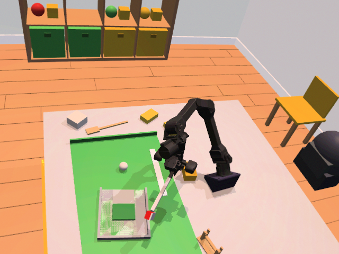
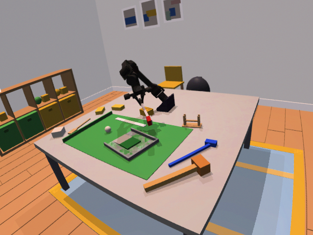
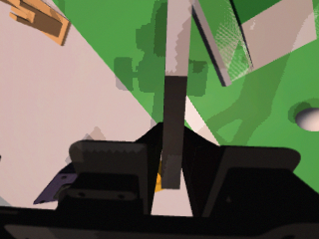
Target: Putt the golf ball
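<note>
No readable writing or brand marks anywhere. Tabletop [image 1: 246, 207] carries everything. Green mat [image 1: 90, 164] covers its shelf-side half, dark rail along the mat's far edge. Raised green [image 1: 123, 211] w/ grey ramp frame sits on the mat toward the near edge of the tabletop. Arm base stands by the chair-side edge; arm folds over toward the mat. Gripper [image 1: 172, 172] hangs above the mat's chair-side border, jaws clamped on the grey shaft of the red putter [image 1: 161, 191]. Putter is off the tabletop, long axis slanting down & away from the base: grip end up in the jaws, red head [image 2: 149, 120] low, just beside the ramp frame's chair-side wall. Wrist view: shaft [image 3: 174, 124] runs straight out between the jaws. Golf ball [image 1: 123, 165] rests on the mat, apart from the putter, between ramp frame and rail.
</note>
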`<control>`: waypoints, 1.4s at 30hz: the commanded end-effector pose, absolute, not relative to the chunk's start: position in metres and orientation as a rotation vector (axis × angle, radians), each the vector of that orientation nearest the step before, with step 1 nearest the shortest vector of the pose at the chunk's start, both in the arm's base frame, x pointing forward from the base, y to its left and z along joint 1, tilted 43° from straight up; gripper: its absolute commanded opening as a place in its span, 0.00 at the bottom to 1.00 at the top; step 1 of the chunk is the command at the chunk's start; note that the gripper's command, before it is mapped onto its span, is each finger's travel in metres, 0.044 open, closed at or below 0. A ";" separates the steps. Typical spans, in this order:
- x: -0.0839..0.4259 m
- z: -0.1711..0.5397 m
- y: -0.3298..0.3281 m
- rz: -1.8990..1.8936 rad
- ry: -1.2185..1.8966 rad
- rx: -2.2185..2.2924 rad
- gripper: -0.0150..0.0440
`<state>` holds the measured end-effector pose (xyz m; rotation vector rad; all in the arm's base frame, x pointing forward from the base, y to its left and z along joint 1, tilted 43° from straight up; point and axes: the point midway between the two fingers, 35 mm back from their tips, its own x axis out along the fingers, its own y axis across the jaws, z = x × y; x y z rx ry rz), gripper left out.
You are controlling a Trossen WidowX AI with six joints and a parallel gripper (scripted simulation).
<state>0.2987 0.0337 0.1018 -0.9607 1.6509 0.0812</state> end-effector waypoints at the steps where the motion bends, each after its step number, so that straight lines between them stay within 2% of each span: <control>1: 0.293 0.129 0.007 -0.104 1.620 -0.834 0.25; 20: 0.225 0.225 -0.092 -0.839 1.376 -0.309 0.25; 42: 0.223 0.197 -0.120 -0.847 1.371 -0.305 0.25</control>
